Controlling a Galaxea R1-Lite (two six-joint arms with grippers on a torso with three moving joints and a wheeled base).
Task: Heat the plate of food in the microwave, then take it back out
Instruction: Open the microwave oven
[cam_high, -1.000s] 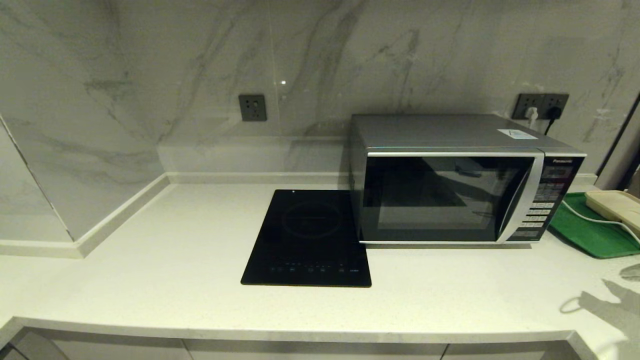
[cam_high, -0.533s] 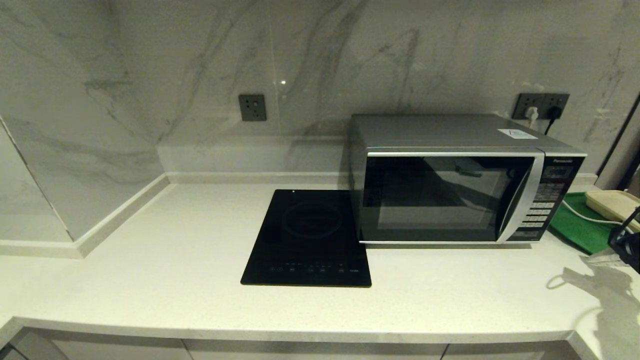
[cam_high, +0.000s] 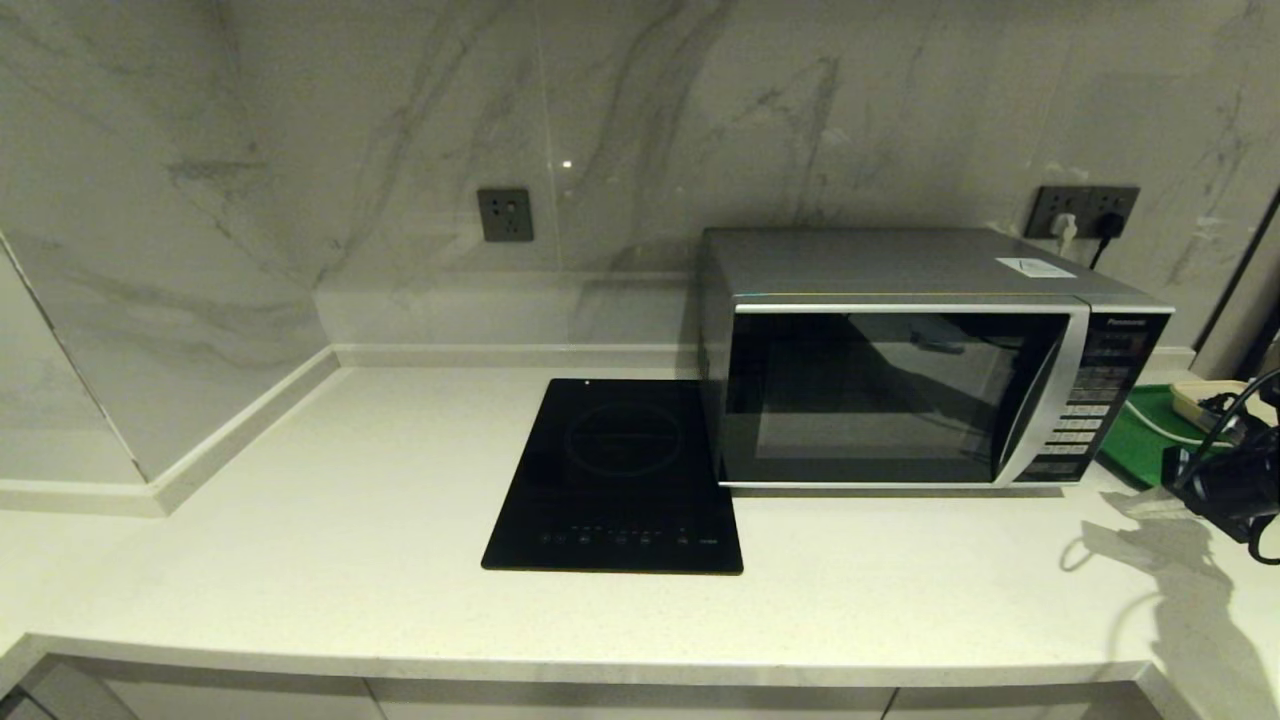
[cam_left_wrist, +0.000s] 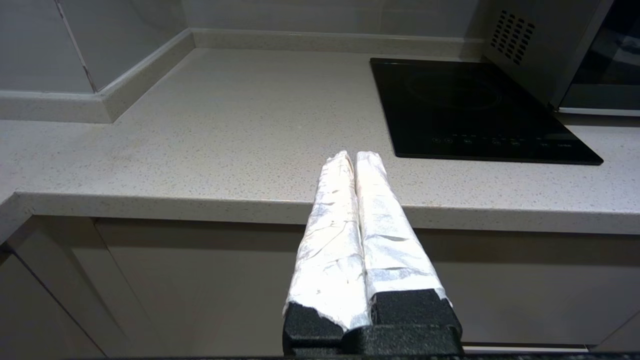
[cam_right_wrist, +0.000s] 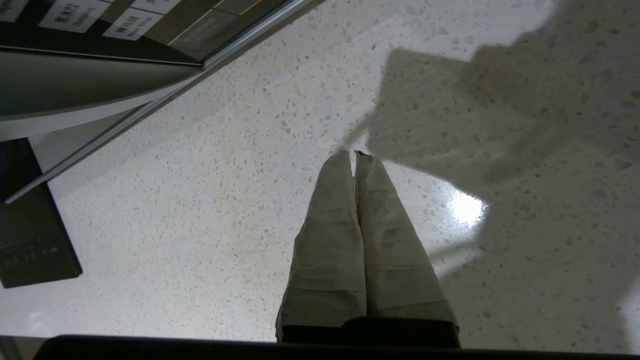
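While door's shut, microwave (cam_high: 905, 385) silver-grey, dark glass, right gripper (cam_right_wrist: 354, 155) clenched, empty.

Head camera overlooks counter (cam_high: 350, 560); both wrist cameras share it.

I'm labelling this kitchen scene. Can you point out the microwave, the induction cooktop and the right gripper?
microwave (cam_high: 880, 400): head view, dark glass door.
induction cooktop (cam_high: 620, 470): head view, black glass surface.
right gripper (cam_right_wrist: 354, 155): right wrist view, between the shut fingertips.

Both claws (cam_left_wrist: 355, 156) (cam_right_wrist: 354, 154) closed, empty
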